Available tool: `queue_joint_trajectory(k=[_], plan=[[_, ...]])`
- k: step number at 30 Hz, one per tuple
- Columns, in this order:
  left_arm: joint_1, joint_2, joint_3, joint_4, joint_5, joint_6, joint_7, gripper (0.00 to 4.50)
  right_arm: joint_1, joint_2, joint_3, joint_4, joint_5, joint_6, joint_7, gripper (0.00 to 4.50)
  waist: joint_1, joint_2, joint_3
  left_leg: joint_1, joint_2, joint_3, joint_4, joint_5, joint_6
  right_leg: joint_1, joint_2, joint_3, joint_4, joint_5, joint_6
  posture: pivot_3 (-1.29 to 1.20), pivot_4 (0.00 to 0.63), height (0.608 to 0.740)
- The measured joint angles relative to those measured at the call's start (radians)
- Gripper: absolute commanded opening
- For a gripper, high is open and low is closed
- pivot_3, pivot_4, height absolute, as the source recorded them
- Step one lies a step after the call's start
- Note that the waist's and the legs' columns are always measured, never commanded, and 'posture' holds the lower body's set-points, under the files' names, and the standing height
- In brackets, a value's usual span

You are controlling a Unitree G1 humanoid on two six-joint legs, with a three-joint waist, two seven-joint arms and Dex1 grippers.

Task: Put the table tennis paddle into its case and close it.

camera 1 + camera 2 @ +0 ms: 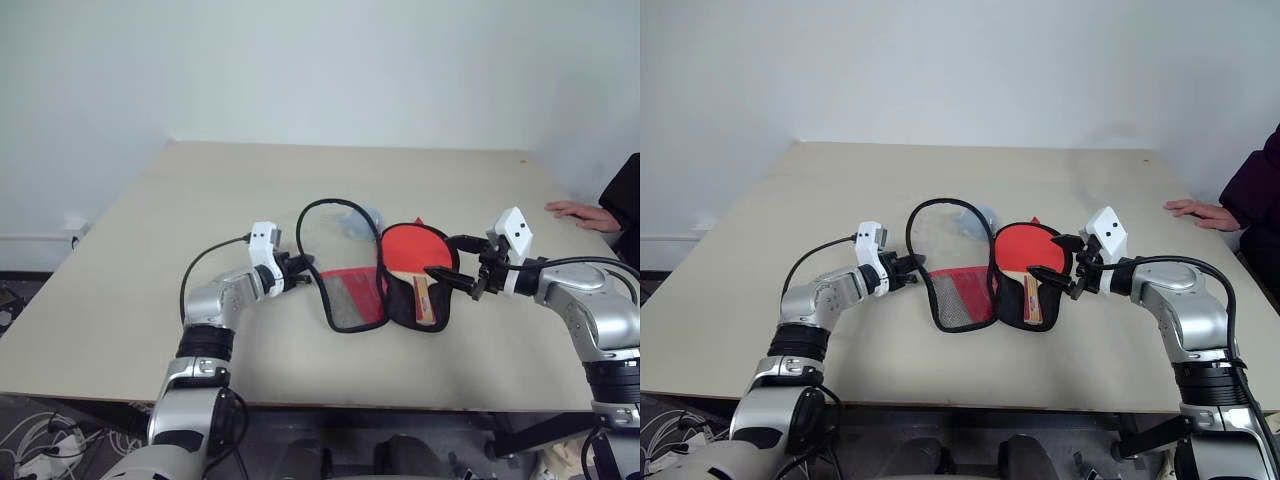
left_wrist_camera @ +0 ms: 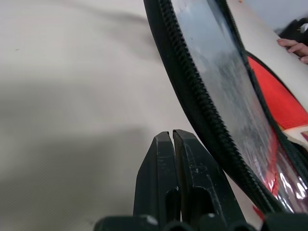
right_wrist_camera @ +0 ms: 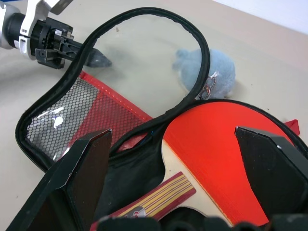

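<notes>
The case [image 1: 350, 297] lies open in the middle of the table, its black zip rim [image 3: 144, 14] arching up around a clear and mesh lid panel. The table tennis paddle [image 1: 410, 246] rests inside the case's right half, red face up, its striped wooden handle [image 3: 159, 196] pointing toward me. My left gripper [image 1: 303, 271] is shut with nothing between its fingers [image 2: 171, 154], close beside the left side of the lid's zip rim [image 2: 192, 91]. My right gripper [image 1: 440, 257] hovers open just over the paddle's right side, its fingers [image 3: 84, 168] spread wide above the face and handle.
A small grey-blue fuzzy lump [image 3: 214, 72] sits on the table [image 1: 200, 180] just behind the case. A person's hand [image 1: 580, 212] rests on the table's far right edge. Cables lie on the floor at the lower left.
</notes>
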Motion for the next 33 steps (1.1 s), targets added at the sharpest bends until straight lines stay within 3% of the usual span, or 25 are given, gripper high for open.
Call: queue_joint_trajectory(k=[10,24,33], plan=[[0.006,-0.075,-0.044,-0.104,-0.032,0.086,-0.063,0.01,-0.007,-0.01,-0.009,0.003,0.012,0.005,0.003,4.42,0.001,0.0,0.0,-0.002,-0.001,0.0,0.002,0.0,0.0,0.0,0.0,0.0,0.0,0.001,0.001,0.0,0.0,0.729],[0.003,-0.233,-0.085,-0.157,-0.065,0.16,-0.055,0.01,0.099,-0.206,-0.079,0.054,0.008,-0.1,0.173,4.42,0.01,0.0,0.0,-0.009,-0.004,0.0,0.007,0.004,0.008,-0.005,-0.001,0.001,0.0,0.005,0.005,0.0,0.0,0.729],[-0.055,-0.332,-0.114,-0.128,-0.064,0.157,-0.049,0.01,0.109,-0.223,-0.096,0.077,0.009,-0.128,0.19,4.42,0.015,-0.001,0.0,-0.008,-0.007,0.001,0.009,0.008,0.014,-0.001,-0.001,0.003,-0.001,0.006,0.013,0.0,0.0,0.729]])
